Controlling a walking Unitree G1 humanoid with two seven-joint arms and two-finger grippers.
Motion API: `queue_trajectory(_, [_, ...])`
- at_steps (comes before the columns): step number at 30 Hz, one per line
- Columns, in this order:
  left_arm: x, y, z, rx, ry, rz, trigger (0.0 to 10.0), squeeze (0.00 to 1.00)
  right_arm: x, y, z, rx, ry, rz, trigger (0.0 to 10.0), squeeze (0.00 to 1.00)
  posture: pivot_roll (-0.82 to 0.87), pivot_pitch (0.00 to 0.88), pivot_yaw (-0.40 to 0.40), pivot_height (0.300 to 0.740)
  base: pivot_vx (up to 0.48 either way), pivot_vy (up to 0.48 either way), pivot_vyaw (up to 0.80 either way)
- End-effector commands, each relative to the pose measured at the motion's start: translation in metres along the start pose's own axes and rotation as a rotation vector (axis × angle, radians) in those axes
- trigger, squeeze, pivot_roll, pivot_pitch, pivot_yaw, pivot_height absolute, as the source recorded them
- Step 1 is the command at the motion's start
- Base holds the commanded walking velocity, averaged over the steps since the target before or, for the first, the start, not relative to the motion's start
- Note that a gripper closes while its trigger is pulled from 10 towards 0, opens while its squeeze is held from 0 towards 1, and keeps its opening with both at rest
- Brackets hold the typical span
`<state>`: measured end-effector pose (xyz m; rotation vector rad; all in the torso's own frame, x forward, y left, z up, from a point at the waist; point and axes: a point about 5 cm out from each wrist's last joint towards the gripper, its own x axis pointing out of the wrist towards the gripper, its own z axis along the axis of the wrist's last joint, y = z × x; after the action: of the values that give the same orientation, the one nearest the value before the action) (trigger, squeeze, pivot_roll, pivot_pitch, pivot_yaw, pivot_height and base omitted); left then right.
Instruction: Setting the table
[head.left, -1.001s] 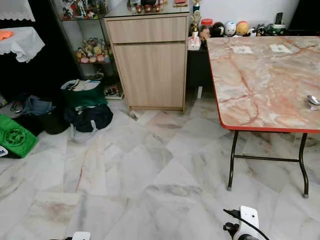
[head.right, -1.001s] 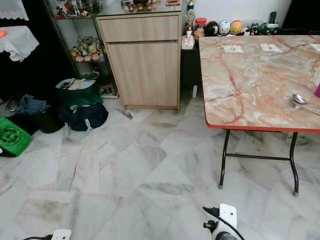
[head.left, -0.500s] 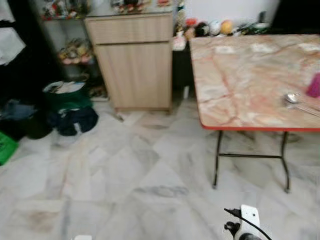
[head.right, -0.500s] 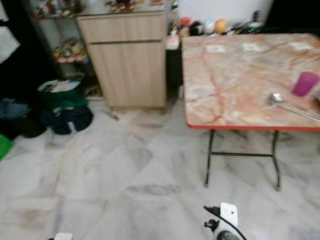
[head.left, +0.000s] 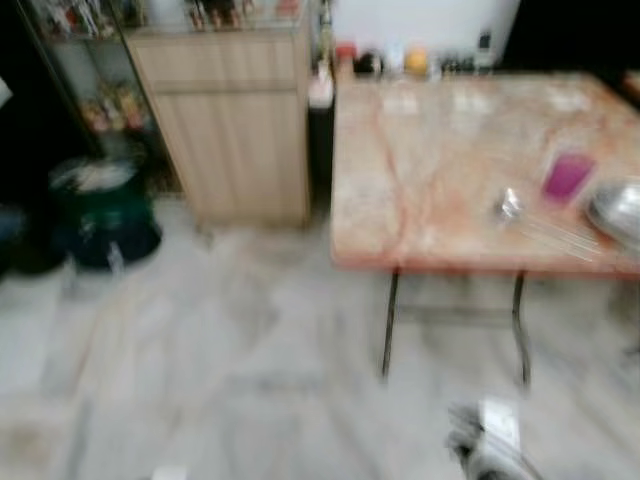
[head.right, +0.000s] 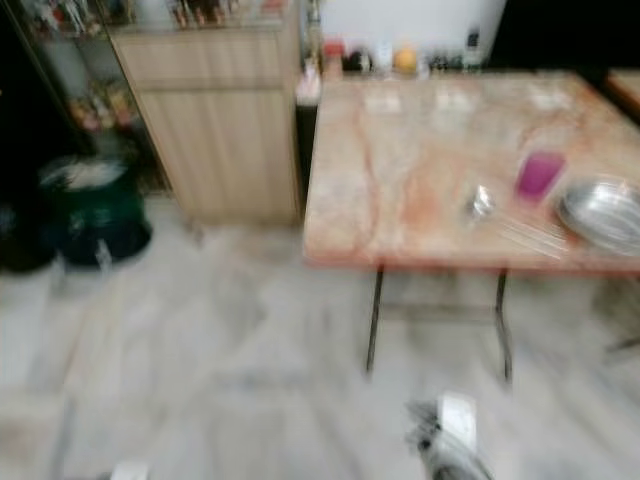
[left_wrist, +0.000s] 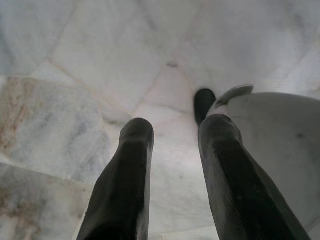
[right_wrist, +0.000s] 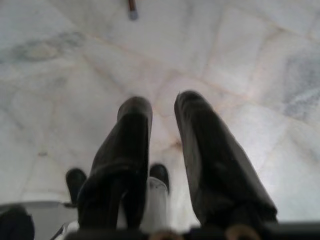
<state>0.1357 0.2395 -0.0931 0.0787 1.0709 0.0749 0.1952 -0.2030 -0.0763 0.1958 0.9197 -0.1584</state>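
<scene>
The left gripper (left_wrist: 172, 132) hangs low over the pale marble floor (left_wrist: 90, 65), its two black fingers (left_wrist: 122, 190) a small way apart with nothing between them; a rounded grey part of the robot's own body (left_wrist: 280, 150) sits just beside one finger. The right gripper (right_wrist: 162, 112) also points down at the floor tiles, fingers parted by a narrow gap and holding nothing, and the foot of a dark table leg (right_wrist: 132, 8) shows at the far edge of that view. In the head views, which are blurred, the top of the right arm (head.left: 490, 440) appears at the bottom of the picture, well short of the table. The marble-patterned table (head.left: 430, 170) with a red rim stands ahead and to the right on black metal legs (head.left: 388, 325). On its near right part lie a spoon (head.left: 510, 205), a pink cup (head.left: 567, 177) just behind it, and a metal plate (head.right: 600, 215) at the right edge, all close together. To the left of the table stands a light wooden cabinet (head.left: 230, 120), and further left on the floor sits a dark green bag (head.left: 100, 205).
</scene>
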Motion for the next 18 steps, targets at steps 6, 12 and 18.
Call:
queue_trajectory(6, [0.0001, 0.0034, 0.0026, -0.002, 0.002, 0.003, 10.0, 0.00, -0.0011, -0.0060, -0.0025, 0.009, 0.009, -0.020, 10.0, 0.00, -0.05, 0.000, 0.051, 0.740, 0.000, -0.439, 0.00])
queue_trajectory(12, [-0.0002, 0.0053, 0.0026, 0.000, 0.004, 0.004, 10.0, 0.00, -0.0011, -0.0063, -0.0023, 0.011, 0.007, -0.023, 10.0, 0.00, -0.05, 0.000, 0.050, 0.740, 0.000, -0.439, 0.00])
queue_trajectory(18, [0.0008, 0.0028, 0.0060, -0.001, 0.000, 0.001, 10.0, 0.00, -0.0011, -0.0069, -0.0018, 0.011, 0.004, -0.024, 10.0, 0.00, -0.05, 0.000, 0.049, 0.740, 0.000, -0.439, 0.00])
